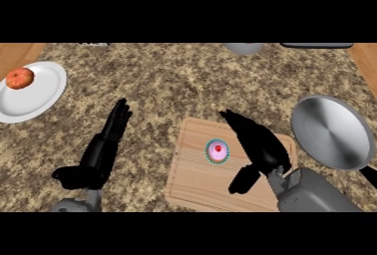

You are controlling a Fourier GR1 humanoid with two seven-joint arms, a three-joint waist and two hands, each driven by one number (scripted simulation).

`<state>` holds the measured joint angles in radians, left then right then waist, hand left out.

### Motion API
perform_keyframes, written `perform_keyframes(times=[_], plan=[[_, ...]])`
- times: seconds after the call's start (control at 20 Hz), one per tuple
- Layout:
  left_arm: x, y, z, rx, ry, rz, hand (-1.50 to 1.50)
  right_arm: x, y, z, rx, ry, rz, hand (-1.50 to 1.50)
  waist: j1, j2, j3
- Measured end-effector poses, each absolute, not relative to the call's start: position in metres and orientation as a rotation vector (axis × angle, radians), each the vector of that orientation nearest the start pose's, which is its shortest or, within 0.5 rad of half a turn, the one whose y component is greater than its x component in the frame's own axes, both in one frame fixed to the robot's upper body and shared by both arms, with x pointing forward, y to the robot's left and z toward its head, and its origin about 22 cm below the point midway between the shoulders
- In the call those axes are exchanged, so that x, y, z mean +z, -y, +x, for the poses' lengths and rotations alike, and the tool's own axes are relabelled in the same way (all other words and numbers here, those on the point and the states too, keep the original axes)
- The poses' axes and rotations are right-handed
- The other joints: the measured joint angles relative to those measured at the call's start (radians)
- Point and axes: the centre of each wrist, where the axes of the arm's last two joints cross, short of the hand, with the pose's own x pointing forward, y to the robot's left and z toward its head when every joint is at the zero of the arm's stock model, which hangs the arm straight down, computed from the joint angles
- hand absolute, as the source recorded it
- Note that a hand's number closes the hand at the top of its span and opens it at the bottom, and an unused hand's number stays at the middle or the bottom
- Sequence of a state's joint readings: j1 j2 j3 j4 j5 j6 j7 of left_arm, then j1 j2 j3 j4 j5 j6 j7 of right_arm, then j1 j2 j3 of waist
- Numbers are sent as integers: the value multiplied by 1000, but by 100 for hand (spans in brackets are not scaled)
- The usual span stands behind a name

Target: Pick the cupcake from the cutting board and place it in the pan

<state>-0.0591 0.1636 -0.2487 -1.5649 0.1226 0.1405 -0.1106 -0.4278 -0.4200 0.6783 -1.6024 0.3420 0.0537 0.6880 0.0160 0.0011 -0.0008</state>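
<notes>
Right black hand [259, 145] over the pale wooden rectangular cutting board [195, 187], fingers straight and spread open, thumb hanging lower left, nothing held. Just left of that hand, apart from it by a narrow strip of bare wood: small round cupcake with pink frosting, red centre and teal paper rim [217, 150], standing upright near the middle of the board. Judged light, soft on top and easily crushed; frosting likely to smear. Best taken low on the paper wall, thumb on one side and fingers on the other, keeping off the top. Destination to the right: round grey metal pan [329, 132], beside the board's right edge, dark handle running toward the lower right; bowl bare. Path from board to pan short and unobstructed except for the pan's raised rim, to be cleared by lifting first. Left black hand [110, 134] resting open on the speckled brown stone tabletop [184, 84], well left of the board. Far left: white round plate [44, 94] carrying a red apple [21, 78], well clear of the route. At the far edge, a grey rounded object, partly cut off.
</notes>
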Motion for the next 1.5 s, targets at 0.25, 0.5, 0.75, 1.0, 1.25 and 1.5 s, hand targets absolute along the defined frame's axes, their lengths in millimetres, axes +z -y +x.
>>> perform_keyframes(times=[0.25, 0.5, 0.75, 1.0, 1.25, 1.5], plan=[[8, -201, 244, -131, 1693, -65, 0, 59, 126, 270, 1161, 1125, -489, -150, -9, -1, 1], [5, -204, 243, -129, 1692, -63, 0, 55, 121, 276, 1161, 1100, -492, -150, -12, -1, 1], [2, -203, 243, -129, 1692, -65, 0, 43, 118, 280, 1125, 1106, -494, -150, -13, -1, 1], [2, -199, 250, -131, 1695, -61, 0, 29, 120, 287, 1103, 1114, -487, -150, -14, -1, 1], [11, -204, 245, -133, 1696, -68, 0, 9, 117, 296, 1100, 1090, -490, -150, -12, -1, 1], [8, -204, 243, -135, 1696, -66, 0, -7, 113, 300, 1140, 1037, -471, 150, -11, -1, 1]])
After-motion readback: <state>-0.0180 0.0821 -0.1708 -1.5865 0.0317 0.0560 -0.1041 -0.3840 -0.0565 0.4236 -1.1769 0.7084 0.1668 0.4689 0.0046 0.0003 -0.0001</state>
